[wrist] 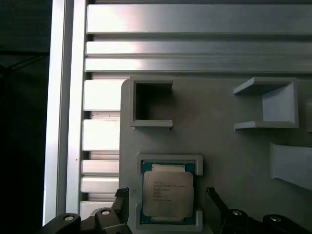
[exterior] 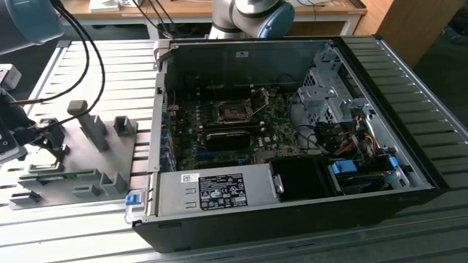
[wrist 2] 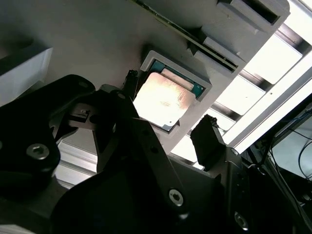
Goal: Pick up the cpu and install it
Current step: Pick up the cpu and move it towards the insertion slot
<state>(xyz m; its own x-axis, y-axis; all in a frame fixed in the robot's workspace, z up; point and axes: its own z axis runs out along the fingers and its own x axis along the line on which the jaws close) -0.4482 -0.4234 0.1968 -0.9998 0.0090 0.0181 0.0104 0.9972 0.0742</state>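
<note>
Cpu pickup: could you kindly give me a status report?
Gripper open, straddling the cpu. Cpu flat in its grey holder, not yet lifted. Nothing in the way.

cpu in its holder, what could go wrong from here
1. The open gripper straddles the cpu, which sits inside a raised frame; closing might catch the frame instead of the chip's edges.
2. An uneven pinch could tilt the cpu in the frame.
3. The socket lies deep in the case with cables nearby, so a skewed cpu may seat badly.
</note>
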